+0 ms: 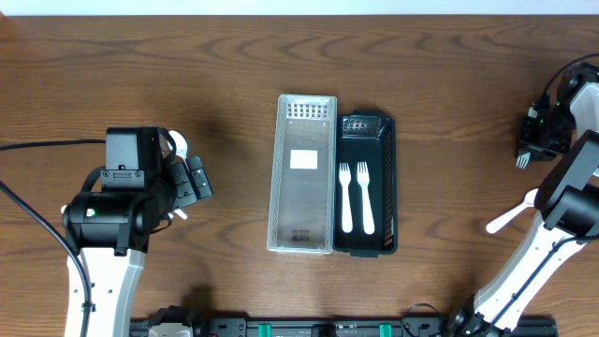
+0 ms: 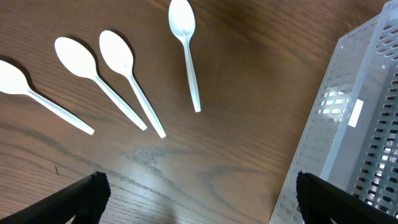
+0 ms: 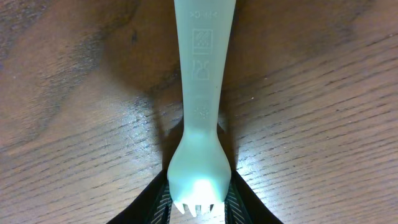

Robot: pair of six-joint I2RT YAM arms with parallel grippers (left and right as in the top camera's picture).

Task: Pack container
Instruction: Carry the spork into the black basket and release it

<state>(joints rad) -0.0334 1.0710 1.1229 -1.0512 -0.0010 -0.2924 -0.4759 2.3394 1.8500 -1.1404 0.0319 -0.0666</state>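
**One fork in hand, well right of the black tray**

- **Landmark:** take the black tray (image 1: 387, 187) at mid-table as your reference. Its long axis runs away from the robot's base.
- **Already stowed:** two forks (image 1: 355, 195) lie side by side in the tray. They lie along its length, with their tines toward the far end.
- **Clear basket:** the clear basket (image 1: 301, 173) sits touching the tray's left side and parallel to it.
- **Right gripper:** the right gripper (image 3: 199, 193) is well to the right of the tray, near the table's edge. It is clamped on the head of a fork (image 3: 202, 93), with a finger pressed against each side of the head. The handle runs straight out in line with the fingers, and the tines point back toward the wrist.
- **Left gripper:** the left gripper (image 2: 199, 205) is well to the left of the tray, beyond the basket, and its fingers are spread wide around nothing.
- **Spoons:** four spoons (image 2: 130, 81) lie on the table under the left gripper.
- **Loose piece:** a white utensil (image 1: 510, 217) lies right of the tray beside the right arm. You cannot tell whether it is a fork or a spoon.
- **What the move turns on:** the tray lies to the left of the held fork, and the right arm is both the carrier and the nearer arm. You will likely need the handle lined up with the tray's long axis, parallel to the stowed pair, before you release it.
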